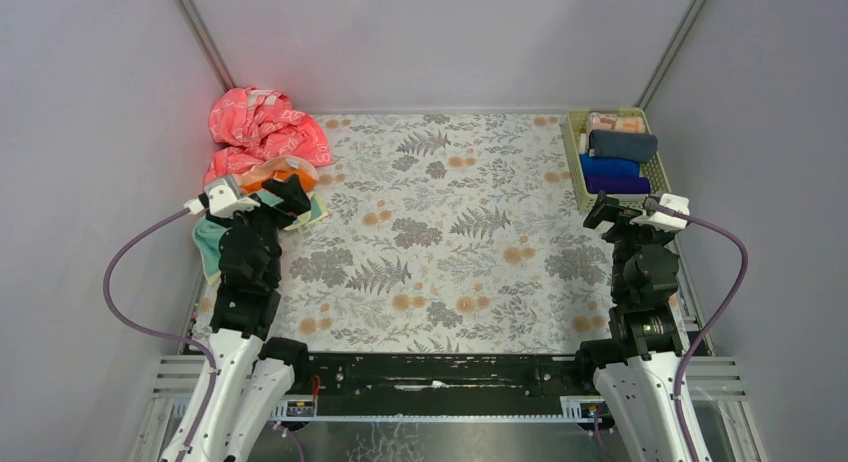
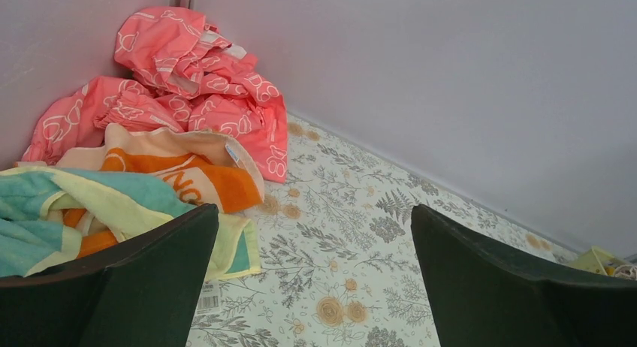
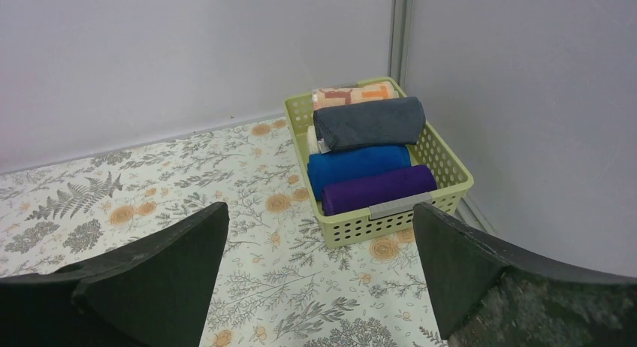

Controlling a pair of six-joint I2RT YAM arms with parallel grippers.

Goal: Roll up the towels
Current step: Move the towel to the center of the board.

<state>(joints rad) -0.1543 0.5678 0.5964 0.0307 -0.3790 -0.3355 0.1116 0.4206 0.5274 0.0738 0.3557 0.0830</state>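
at the far left corner, the orange-and-peach towel (image 2: 176, 174) and mint-teal towel (image 2: 30, 242) lie crumpled, unrolled, beside a coral cloth heap (image 2: 188, 76); four rolled towels (image 3: 360, 170) already fill the green basket (image 3: 360, 225), far right. left gripper (image 2: 312, 234) and right gripper (image 3: 319, 227) gape wide, both empty.

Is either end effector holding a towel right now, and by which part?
Nothing is held. The left end effector is open beside the crumpled towels; the right end effector is open, facing the basket. Both gaps are empty.
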